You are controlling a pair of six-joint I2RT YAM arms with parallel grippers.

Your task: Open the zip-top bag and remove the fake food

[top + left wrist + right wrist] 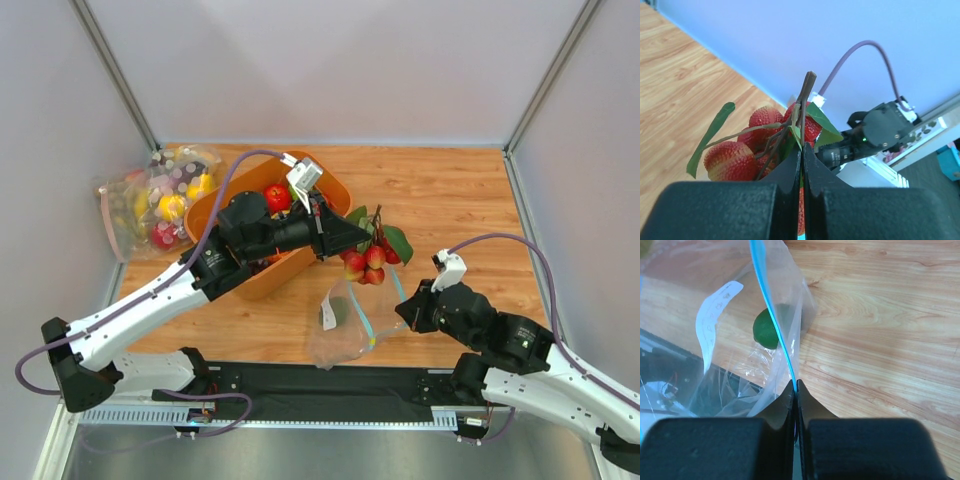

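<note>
The clear zip-top bag (345, 325) with its light-blue strip lies near the table's front edge; in the right wrist view the bag (747, 365) has a green round fruit (769, 329) inside it. My right gripper (403, 312) is shut on the blue zip strip (775, 330). My left gripper (362, 238) is shut on the stem of a bunch of red strawberry-like pieces (368, 262) with green leaves and holds it above the bag's mouth; the bunch (752, 140) is in the middle of the left wrist view. The round orange is not in view.
An orange bowl (225, 215) holding a red tomato (277, 197) sits under my left arm. A clear bag with a pink strip (155, 200), full of fake food, lies at the back left by the wall. Grey walls enclose the table.
</note>
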